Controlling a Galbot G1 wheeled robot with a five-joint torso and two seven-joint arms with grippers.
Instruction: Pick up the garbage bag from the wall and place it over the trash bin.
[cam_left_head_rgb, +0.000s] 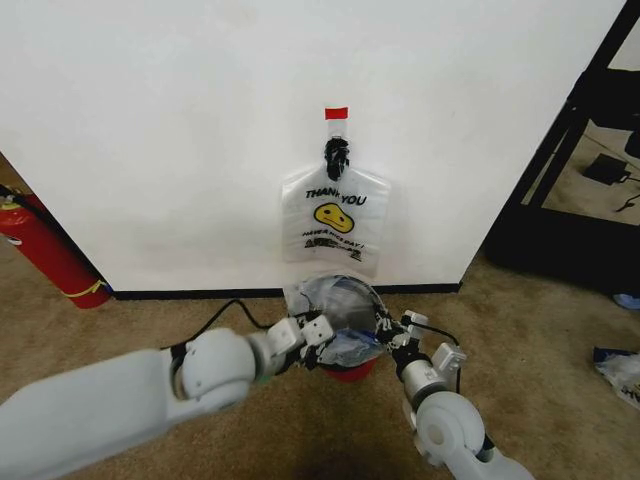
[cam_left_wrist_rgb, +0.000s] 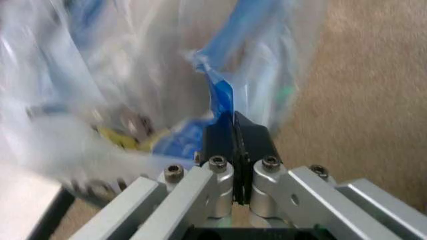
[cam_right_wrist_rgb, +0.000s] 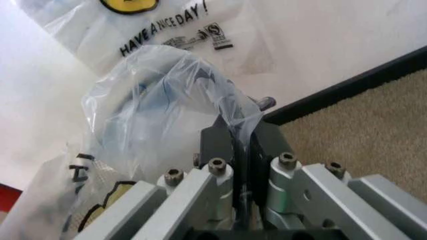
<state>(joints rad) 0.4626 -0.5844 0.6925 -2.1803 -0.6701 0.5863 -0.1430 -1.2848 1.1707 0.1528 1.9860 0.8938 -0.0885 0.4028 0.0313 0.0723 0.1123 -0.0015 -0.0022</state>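
The garbage bag (cam_left_head_rgb: 335, 303), thin and translucent with blue patches, is spread low in front of the wall (cam_left_head_rgb: 180, 140) between both grippers. It covers the trash bin, whose red base (cam_left_head_rgb: 352, 373) shows underneath. My left gripper (cam_left_head_rgb: 318, 335) is shut on a blue patch of the bag's rim (cam_left_wrist_rgb: 220, 92) on the bin's left side. On the bin's right side my right gripper (cam_left_head_rgb: 386, 330) is shut on the rim (cam_right_wrist_rgb: 230, 107). In the wrist views the left gripper (cam_left_wrist_rgb: 235, 127) and right gripper (cam_right_wrist_rgb: 241, 137) each pinch plastic between closed pads.
A flat bag of the same print (cam_left_head_rgb: 335, 220) hangs from a black hook (cam_left_head_rgb: 336, 153) under a red tape strip (cam_left_head_rgb: 336, 113). A red fire extinguisher (cam_left_head_rgb: 45, 250) leans at the left. A black frame (cam_left_head_rgb: 575, 150) stands at the right. A cable (cam_left_head_rgb: 225, 315) loops from my left arm to its gripper.
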